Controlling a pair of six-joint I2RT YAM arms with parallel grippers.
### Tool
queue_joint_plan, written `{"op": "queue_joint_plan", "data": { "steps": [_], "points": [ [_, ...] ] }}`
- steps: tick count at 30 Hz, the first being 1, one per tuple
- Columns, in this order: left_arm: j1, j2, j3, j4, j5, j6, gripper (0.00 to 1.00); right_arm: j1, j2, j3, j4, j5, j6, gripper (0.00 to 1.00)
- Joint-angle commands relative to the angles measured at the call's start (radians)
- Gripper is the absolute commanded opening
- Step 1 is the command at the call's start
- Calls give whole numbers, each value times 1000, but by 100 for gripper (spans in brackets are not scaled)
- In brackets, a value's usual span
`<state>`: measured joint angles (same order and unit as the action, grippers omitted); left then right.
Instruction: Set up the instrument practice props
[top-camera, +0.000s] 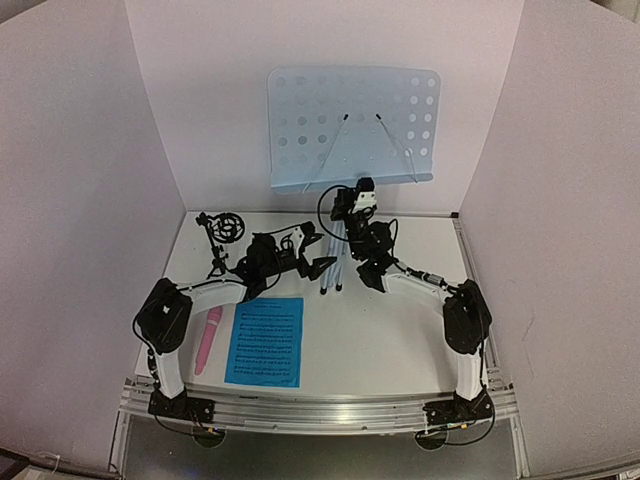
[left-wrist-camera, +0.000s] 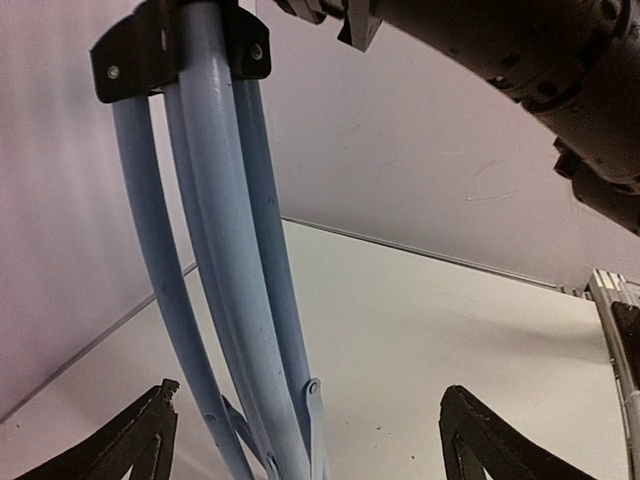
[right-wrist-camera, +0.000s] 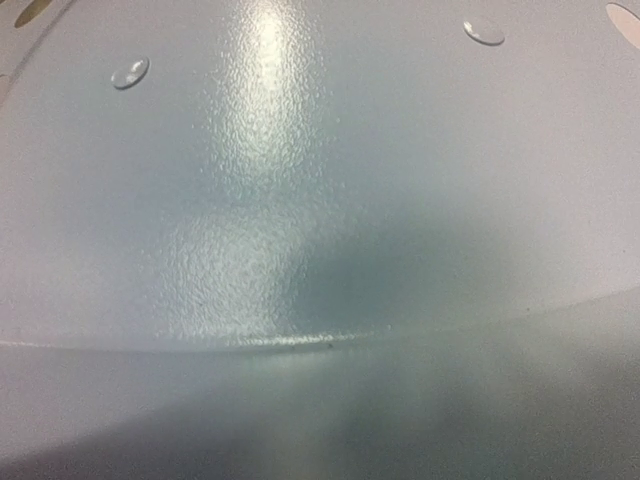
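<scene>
The stand (top-camera: 350, 125) is upright, its folded legs (left-wrist-camera: 225, 250) running vertically. The left gripper (left-wrist-camera: 308, 392) is nearer those legs, jaws apart with the legs between them, not touching. The right gripper (top-camera: 362, 195) sits high on the stand; I cannot tell how its jaws stand.

A flat white tabletop (top-camera: 400, 330) is enclosed on three sides by plain, pale lilac-white upright panels: a back panel (top-camera: 200, 100), a left panel (top-camera: 70, 200) and a right panel (top-camera: 560, 200). A ribbed silver aluminium rail (top-camera: 320, 410) runs along the table's near edge.
</scene>
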<state>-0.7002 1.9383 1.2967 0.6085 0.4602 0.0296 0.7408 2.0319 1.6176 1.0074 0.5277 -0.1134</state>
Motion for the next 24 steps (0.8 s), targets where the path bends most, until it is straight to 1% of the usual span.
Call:
{"op": "queue_joint_plan", "data": {
  "steps": [1, 7, 10, 12, 14, 17, 20, 22, 24],
  "points": [
    [-2, 70, 114, 89, -33, 29, 74, 37, -76, 65, 297, -66, -103, 0],
    [-7, 101, 147, 83, -54, 26, 39, 36, -72, 58, 300, -80, -120, 0],
    [-8, 110, 157, 68, -61, 31, 24, 37, -70, 49, 300, -69, -111, 0],
    [-9, 110, 156, 69, -77, 19, 10, 36, -70, 41, 300, -70, -110, 0],
    [-9, 103, 144, 71, -85, 23, 0, 36, -72, 22, 299, -77, -138, 0],
    [-7, 92, 132, 61, -86, 49, 0, 35, -90, -30, 299, -64, -262, 0],
    [-2, 92, 136, 40, -90, 94, 0, 23, -135, -137, 291, -74, -353, 0],
    [2, 102, 146, 24, -89, 98, 0, 9, -153, -198, 236, -82, -371, 0],
    [4, 116, 152, 15, -80, 96, 0, 3, -154, -223, 137, -90, -354, 0]
  ]
}}
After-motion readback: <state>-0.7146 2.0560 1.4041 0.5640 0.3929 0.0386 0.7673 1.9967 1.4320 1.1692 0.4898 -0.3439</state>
